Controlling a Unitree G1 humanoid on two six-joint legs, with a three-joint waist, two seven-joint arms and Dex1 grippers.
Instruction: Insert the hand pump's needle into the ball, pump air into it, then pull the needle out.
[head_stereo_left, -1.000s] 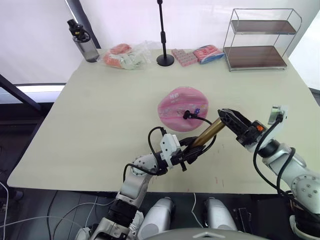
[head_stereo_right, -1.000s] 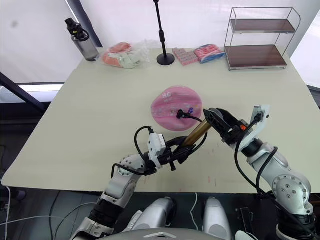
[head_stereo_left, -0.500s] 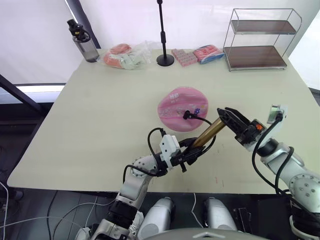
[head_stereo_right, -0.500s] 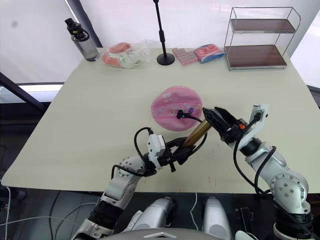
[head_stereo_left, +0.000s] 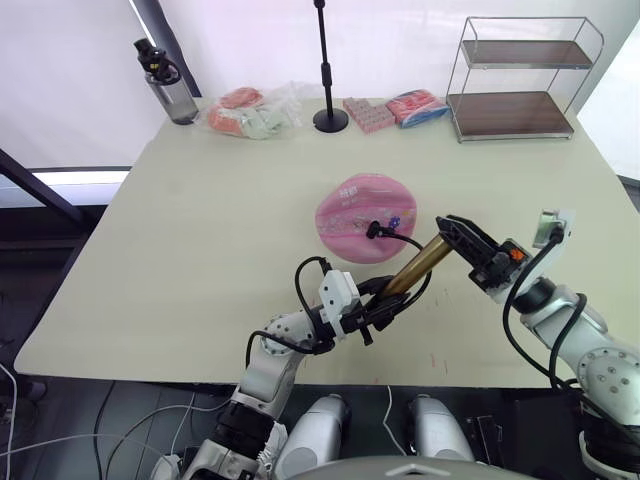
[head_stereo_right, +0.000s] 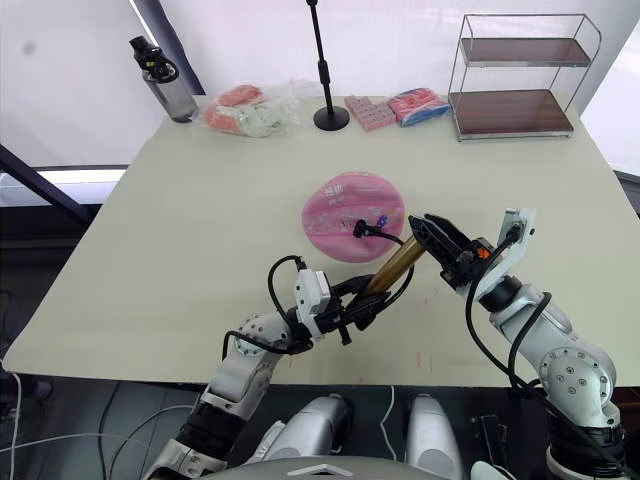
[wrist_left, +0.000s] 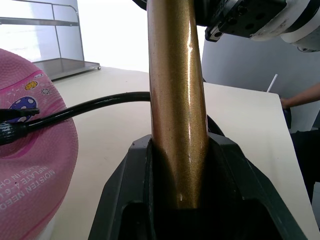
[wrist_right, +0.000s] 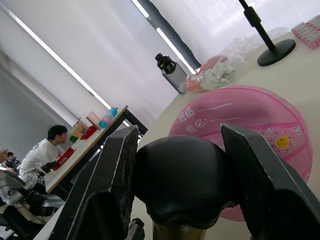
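The pink ball (head_stereo_left: 362, 217) lies mid-table, looking partly flat. The hand pump (head_stereo_left: 418, 265), a bronze-gold barrel, slants between my two grippers just in front of the ball. My left gripper (head_stereo_left: 378, 296) is shut on the barrel's lower end. My right gripper (head_stereo_left: 462, 240) is shut on the pump's black handle (wrist_right: 179, 181) at the upper end. The thin black hose (head_stereo_left: 400, 238) loops from the pump to the ball, where its black fitting (head_stereo_left: 374, 229) sits at the valve. The needle itself is hidden.
Along the far edge stand a dark water bottle (head_stereo_left: 170, 85), bagged pink packets (head_stereo_left: 250, 112), a black stand pole (head_stereo_left: 325, 70), more packets (head_stereo_left: 395, 108) and a wire shelf rack (head_stereo_left: 515, 80). In the right wrist view a person (wrist_right: 47, 150) sits at another table.
The right gripper has closed on the pump handle; the pump, hose, ball and left gripper stay as they were.
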